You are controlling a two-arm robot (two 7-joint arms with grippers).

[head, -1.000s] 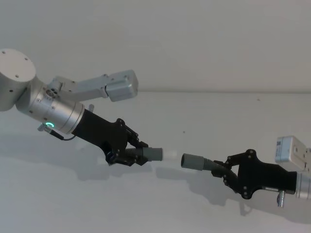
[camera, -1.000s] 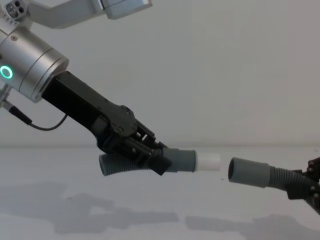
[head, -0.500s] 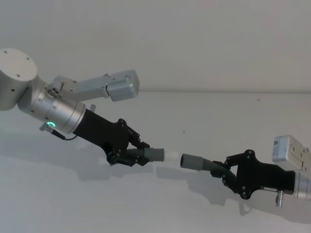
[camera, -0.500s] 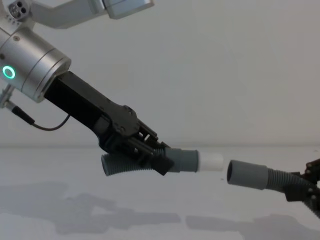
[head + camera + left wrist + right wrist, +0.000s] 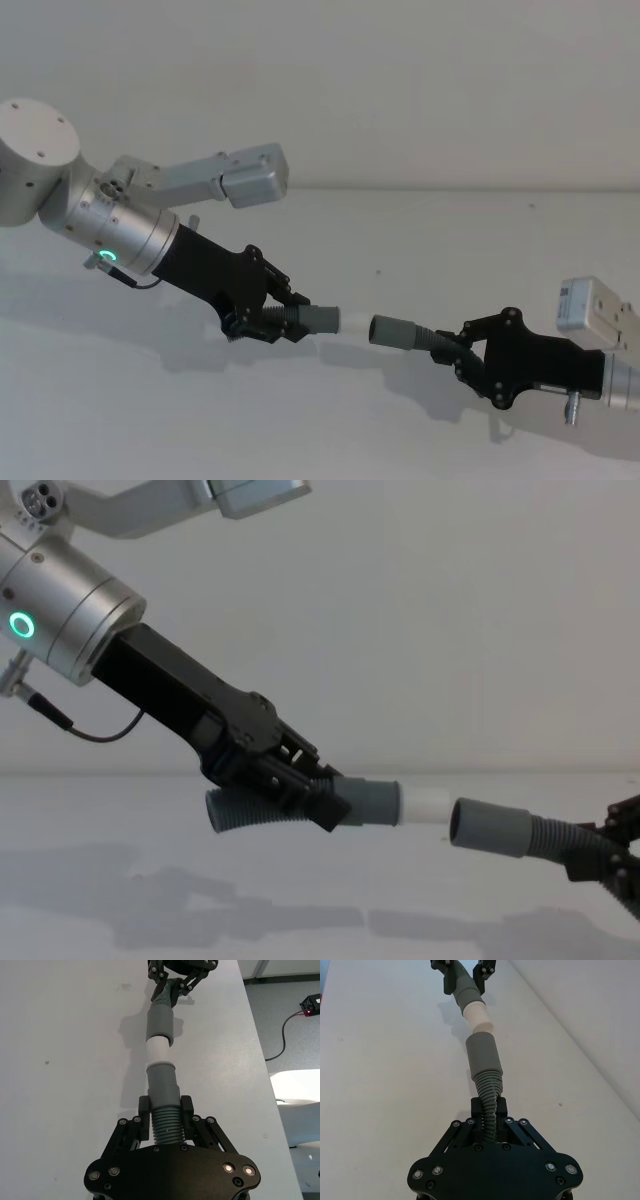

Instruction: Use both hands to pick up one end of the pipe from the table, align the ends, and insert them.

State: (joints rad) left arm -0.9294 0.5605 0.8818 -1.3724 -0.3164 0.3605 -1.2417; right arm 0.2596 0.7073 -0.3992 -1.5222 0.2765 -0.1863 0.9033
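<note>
The short hose piece and long hose piece hung mid-frame above the table, white tip just short of the socket mouth, the long piece's far end hidden. Left gripper, slanting down from upper left, and right gripper, from lower right, each clamped ribbing.

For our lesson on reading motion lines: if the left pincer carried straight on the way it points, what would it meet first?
The left pincer, shut on the short pipe, points at the socket held by the right pincer. The white tip would likely meet that mouth first; alignment looks close.
</note>
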